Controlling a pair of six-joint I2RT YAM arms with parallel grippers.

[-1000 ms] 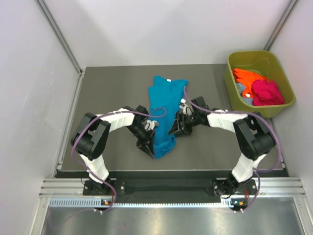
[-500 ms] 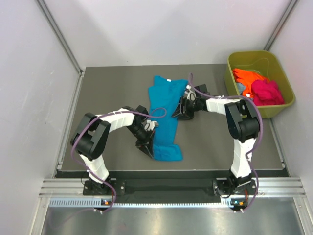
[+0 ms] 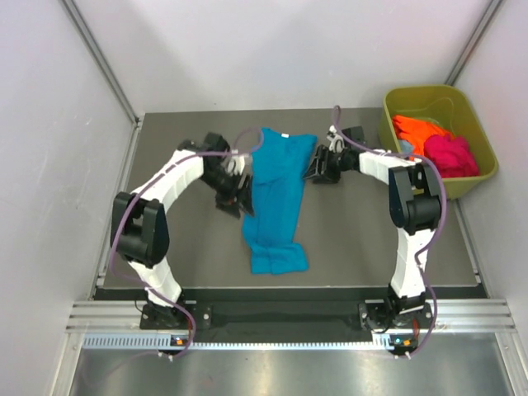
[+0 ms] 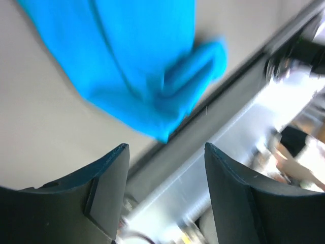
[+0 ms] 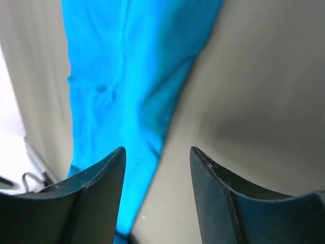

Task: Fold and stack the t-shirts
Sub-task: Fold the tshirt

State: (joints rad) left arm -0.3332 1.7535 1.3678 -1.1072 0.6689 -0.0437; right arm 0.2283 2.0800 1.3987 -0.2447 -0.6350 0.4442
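Both are parted and empty, left end effector [image 3: 238,200] and right end effector [image 3: 314,172]; the teal shirt [image 3: 276,198] should be gripped evenly at its far-edge corners.

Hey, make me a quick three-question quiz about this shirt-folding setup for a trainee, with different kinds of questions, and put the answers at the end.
1. True or false: the teal-blue t-shirt lies inside the olive-green tub.
2. What lies in the tub? A) an orange t-shirt and a magenta-pink t-shirt; B) a folded towel; C) nothing at all.
3. Fill the gap: the left claw and the right claw are both ____, with nothing between their fingers.
Key: 1 false, it lies stretched out on the table; 2 A; 3 open.
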